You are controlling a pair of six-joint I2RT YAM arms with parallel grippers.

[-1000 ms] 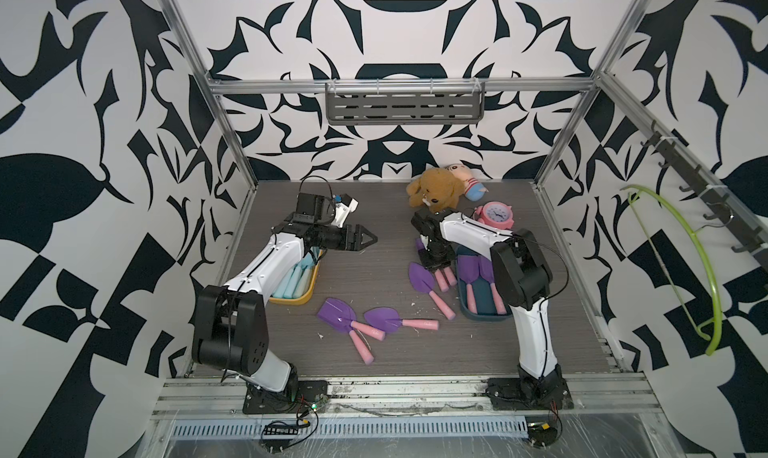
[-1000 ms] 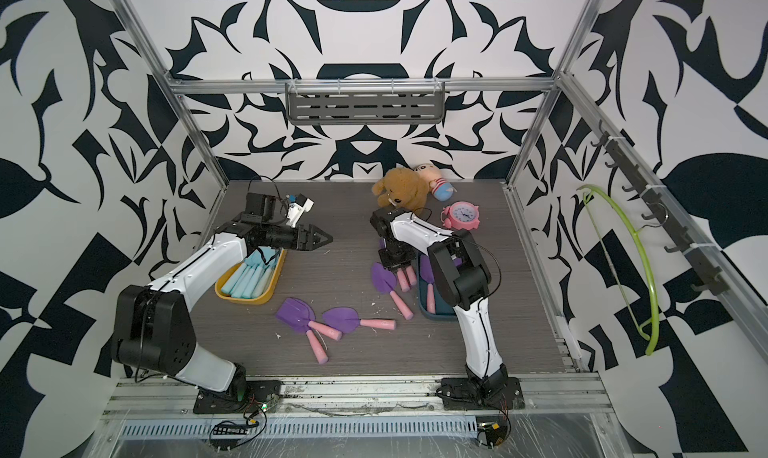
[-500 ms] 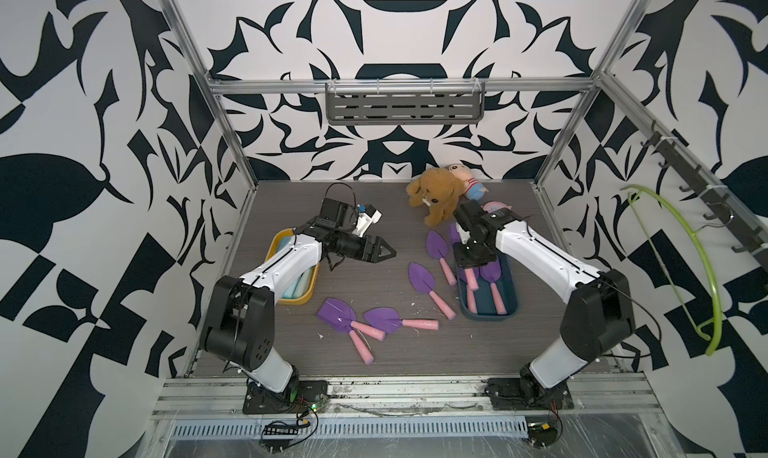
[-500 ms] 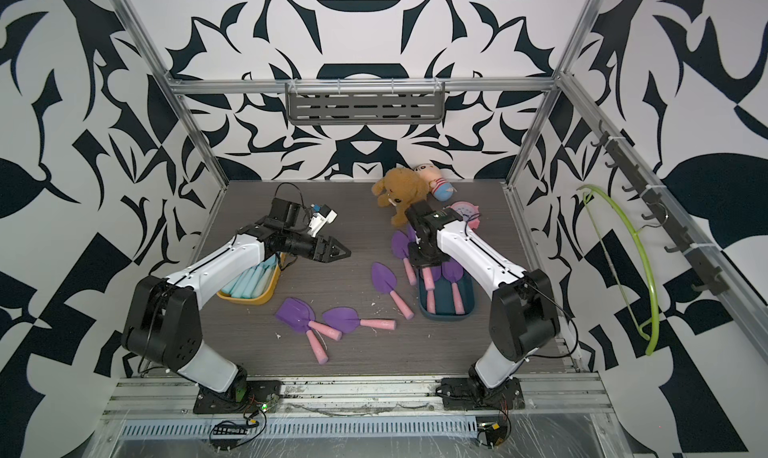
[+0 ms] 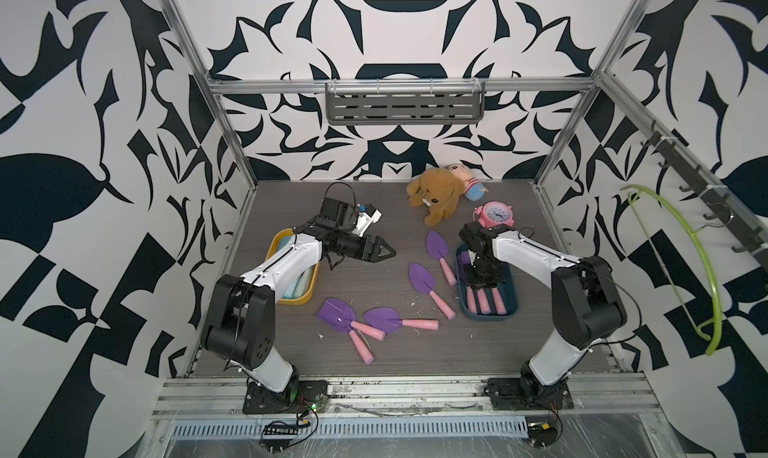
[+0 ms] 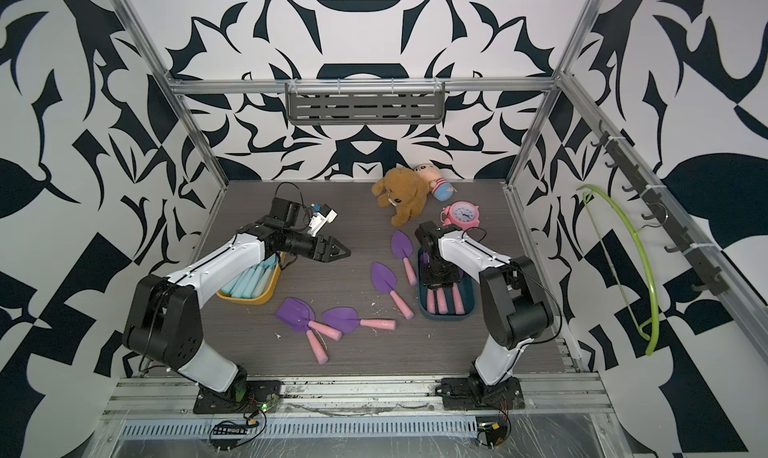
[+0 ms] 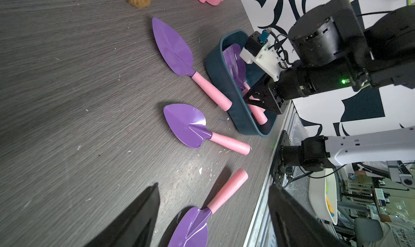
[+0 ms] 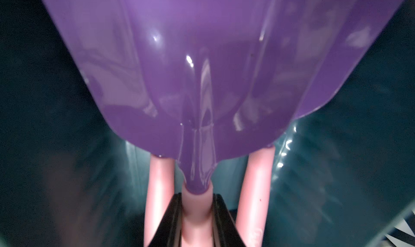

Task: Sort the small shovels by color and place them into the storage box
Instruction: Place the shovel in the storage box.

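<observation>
1. We've got the right gripper (image 8: 196, 212) clamped on a purple shovel's (image 8: 202, 66) pink handle, down in the teal box (image 5: 492, 316).
2. The left gripper (image 5: 383, 251) hangs over the table (image 5: 374, 202), jaws apart.
3. Five loose purple shovels (image 5: 420, 276) lie on the table.

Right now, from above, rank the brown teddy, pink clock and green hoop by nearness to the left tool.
1. Brown teddy, just behind the left tool.
2. Pink clock, beside the right arm.
3. Green hoop, hanging far to the right.

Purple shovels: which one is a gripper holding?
The shovel in the dark blue box whose pink handle the right gripper clamps; all others lie loose.
</observation>
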